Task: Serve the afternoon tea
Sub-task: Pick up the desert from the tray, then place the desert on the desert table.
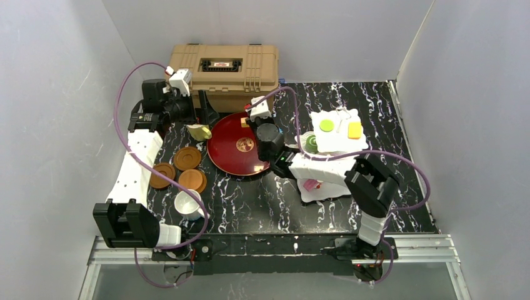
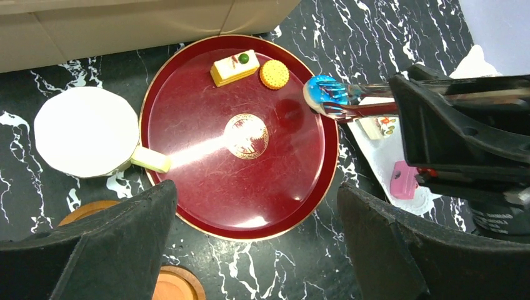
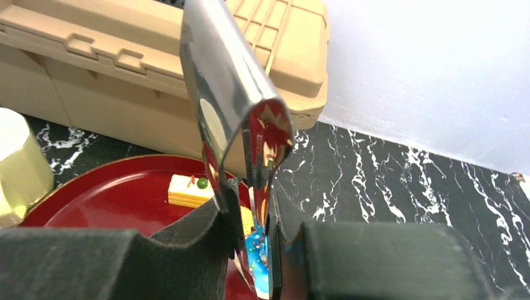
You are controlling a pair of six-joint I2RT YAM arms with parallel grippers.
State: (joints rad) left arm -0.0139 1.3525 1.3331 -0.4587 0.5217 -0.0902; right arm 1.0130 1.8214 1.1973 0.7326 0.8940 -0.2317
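My right gripper (image 3: 255, 219) is shut on metal tongs (image 3: 228, 94). The tongs pinch a blue sprinkled doughnut (image 2: 325, 94) above the right rim of the dark-red tray (image 2: 187, 125). A yellow layered cake slice (image 2: 234, 67) and a round yellow biscuit (image 2: 274, 74) lie on the tray's far side. My left gripper (image 2: 256, 250) is open and empty above the tray's far-left edge. The white tiered stand (image 1: 337, 142) on the right holds a green disc (image 1: 326, 125), a yellow cake (image 1: 354, 130), a green doughnut (image 1: 310, 144) and a pink cake (image 2: 403, 180).
The pale-yellow mug (image 1: 200, 132) stands left of the tray. Three brown saucers (image 1: 187, 158) and the white mug (image 1: 187, 204) are at the near left. The tan case (image 1: 225, 72) stands against the back wall. Grey walls close in both sides.
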